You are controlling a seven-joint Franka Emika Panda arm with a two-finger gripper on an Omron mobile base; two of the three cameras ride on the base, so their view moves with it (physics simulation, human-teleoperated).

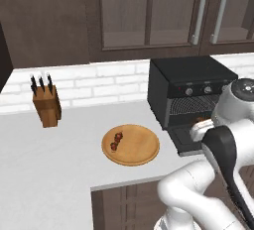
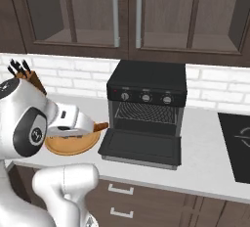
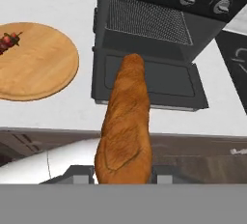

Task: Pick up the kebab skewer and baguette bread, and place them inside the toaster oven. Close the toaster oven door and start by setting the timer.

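The golden-brown baguette bread [image 3: 126, 121] is clamped at its near end in my gripper [image 3: 123, 174], which is shut on it, and it points toward the toaster oven [image 3: 159, 6]. The loaf hovers above the counter edge in front of the toaster oven door [image 3: 149, 80], which lies folded down and open. The wire rack [image 2: 144, 113] shows inside. In the right base view my gripper [image 2: 90, 125] hangs left of the door [image 2: 141, 147], with the bread's tip [image 2: 101, 126] sticking out. The kebab skewer [image 1: 117, 141] lies on the left part of the wooden plate [image 1: 141, 149].
A knife block [image 1: 46, 106] stands at the back left of the counter. A black cooktop [image 2: 237, 143] lies right of the oven. Upper cabinets [image 2: 127, 11] hang above it. Three knobs [image 2: 146, 97] sit in a row over the oven opening.
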